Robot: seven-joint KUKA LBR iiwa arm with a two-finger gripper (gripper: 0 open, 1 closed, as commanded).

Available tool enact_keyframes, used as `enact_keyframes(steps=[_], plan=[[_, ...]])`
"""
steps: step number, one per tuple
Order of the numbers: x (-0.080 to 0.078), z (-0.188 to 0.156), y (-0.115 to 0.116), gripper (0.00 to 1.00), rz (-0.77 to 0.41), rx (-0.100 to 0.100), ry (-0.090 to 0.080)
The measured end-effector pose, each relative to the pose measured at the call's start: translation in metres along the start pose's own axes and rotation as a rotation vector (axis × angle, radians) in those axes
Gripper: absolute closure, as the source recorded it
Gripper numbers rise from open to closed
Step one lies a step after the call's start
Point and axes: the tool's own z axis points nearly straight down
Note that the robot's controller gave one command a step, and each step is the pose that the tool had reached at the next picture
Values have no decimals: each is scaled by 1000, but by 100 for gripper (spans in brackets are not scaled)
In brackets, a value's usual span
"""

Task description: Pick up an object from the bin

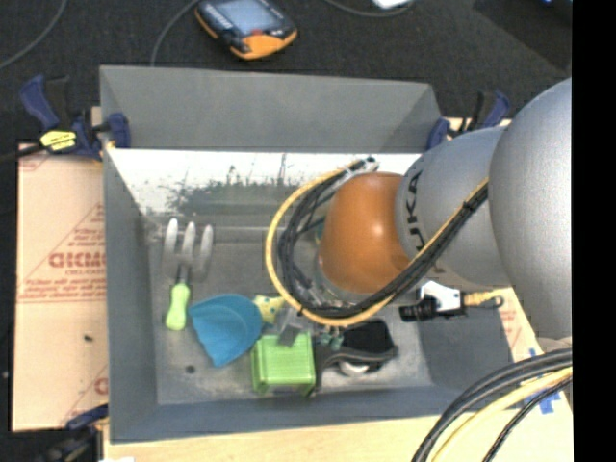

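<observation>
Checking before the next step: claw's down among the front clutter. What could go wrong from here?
1. The claw sits where the green square plastic block, blue plastic scoop and small yellow piece crowd together; it may catch two or shove one away.
2. The arm's orange cover overhangs that spot, so a miss could go unseen.

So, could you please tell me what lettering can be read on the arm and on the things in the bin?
"UKA": dark letters on the grey arm, beside the orange cover; anything before them is hidden.
Green block, blue scoop: no lettering visible.
</observation>
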Motion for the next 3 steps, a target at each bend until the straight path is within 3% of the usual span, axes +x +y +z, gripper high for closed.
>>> enact_keyframes(steps=[1, 2, 3], plan=[[14, 7, -2, 100, 37, -13, -24], [3, 1, 1, 100, 34, -12, -21], [5, 3, -1, 100, 38, -11, -21]])
